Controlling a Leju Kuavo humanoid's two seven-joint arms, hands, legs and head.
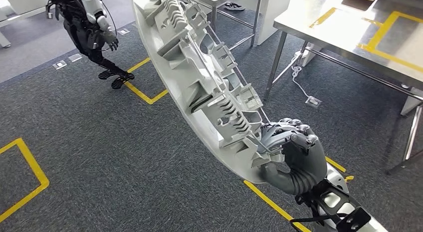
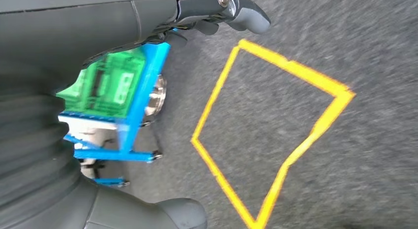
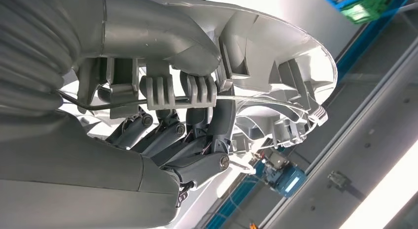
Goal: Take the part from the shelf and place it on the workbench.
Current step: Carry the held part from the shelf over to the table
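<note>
A dark grey carpet floor marked with yellow tape lines is seen under everything in the head view. At the upper right a steel workbench on thin legs is seen, with yellow tape squares on its top, and a white cable is laid on the floor below it, near a small floor socket. The long white part is held in the air over the floor, well apart from the workbench top; it is a curved plastic piece with many ribs and clips on its inner side, and it is stretched from the top of the picture down toward the lower right. Its lower end is gripped by the right hand, whose dark fingers are closed around the ribs and a thin wire of the part, with the thumb pressed on the rim. In the right wrist view the same grip is seen from close: the fingers are curled behind the ribs of the part. At the upper left of the head view another dark robot is standing on the carpet. In the left wrist view the left hand is hanging above the floor with nothing held in it; its fingers are apart. Beside it a blue frame with a green box inside is seen.
</note>
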